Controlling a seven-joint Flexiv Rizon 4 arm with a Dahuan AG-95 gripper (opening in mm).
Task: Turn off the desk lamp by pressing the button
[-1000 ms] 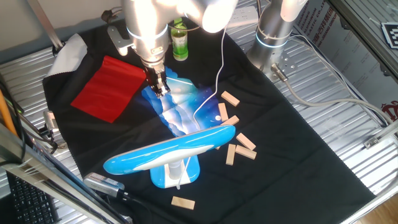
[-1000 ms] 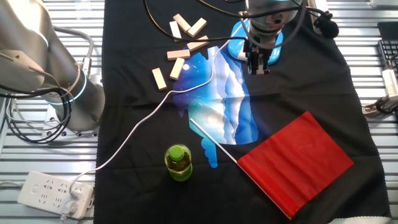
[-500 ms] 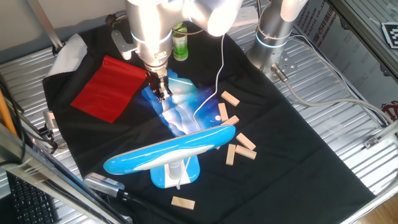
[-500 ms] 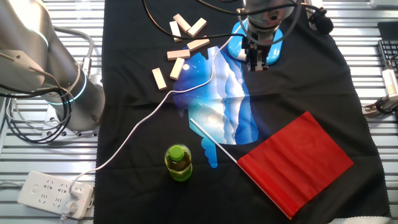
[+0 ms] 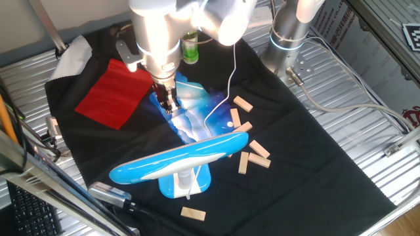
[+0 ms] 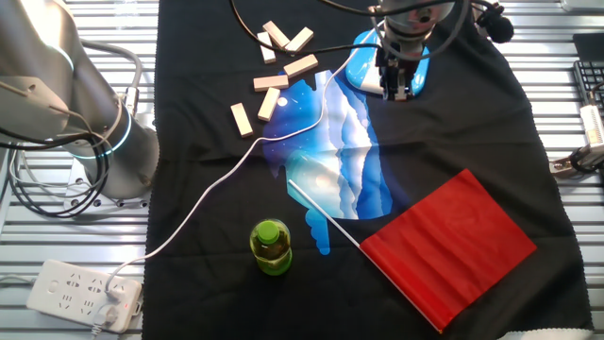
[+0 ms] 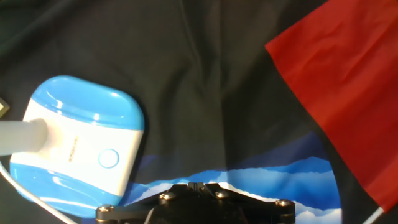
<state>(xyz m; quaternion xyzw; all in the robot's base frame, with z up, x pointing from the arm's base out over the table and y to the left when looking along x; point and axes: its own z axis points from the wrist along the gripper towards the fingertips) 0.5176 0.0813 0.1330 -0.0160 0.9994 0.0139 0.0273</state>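
Button (image 7: pixel 108 158) sits on the desk lamp (image 5: pixel 177 162) base, well apart from the gripper (image 5: pixel 168 105); centre above it, then descend vertically. Fingers are closed.

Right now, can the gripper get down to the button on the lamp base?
Probably yes. In the hand view the button faces up on the lamp base with nothing over it; the lamp's long head sits off to the side. The gripper hangs nearby.

surface: ribbed metal table (image 5: pixel 367 151) | cover: black cloth (image 5: pixel 308 157)
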